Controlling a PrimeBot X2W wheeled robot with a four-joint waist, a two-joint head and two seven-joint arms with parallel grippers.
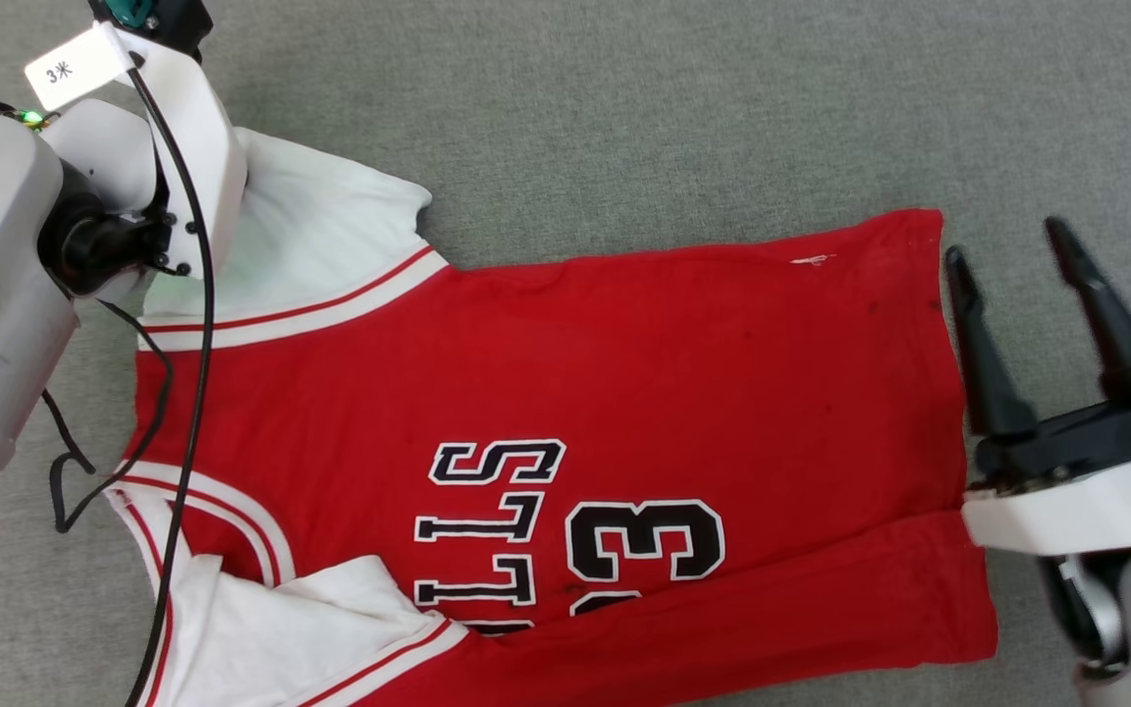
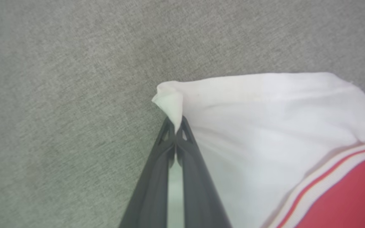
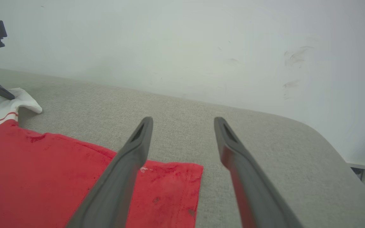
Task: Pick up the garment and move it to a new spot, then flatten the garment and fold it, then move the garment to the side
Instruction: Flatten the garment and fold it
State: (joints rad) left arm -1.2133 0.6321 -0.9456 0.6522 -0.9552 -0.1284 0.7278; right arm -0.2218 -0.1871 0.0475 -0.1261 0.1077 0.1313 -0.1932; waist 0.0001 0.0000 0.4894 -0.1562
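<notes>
The garment (image 1: 624,373) lies spread on the grey fabric surface with its collar toward the left and its hem toward the right. Its near long edge is folded over the black letters. In the left wrist view my left gripper (image 2: 176,126) is shut on the corner of the garment's white sleeve (image 2: 265,126), pinching a small fold. My left arm's wrist (image 1: 183,128) covers that sleeve in the head view. My right gripper (image 1: 1007,241) stands open just past the hem, and its fingers (image 3: 183,119) hover above the bare grey surface beside the garment's red corner (image 3: 169,183) with nothing between them.
A black cable (image 1: 197,373) hangs from my left arm across the collar. The grey surface (image 3: 249,126) ends in a rounded edge at the right, with a white wall (image 3: 201,47) behind it. Bare grey surface (image 1: 673,118) lies beyond the garment.
</notes>
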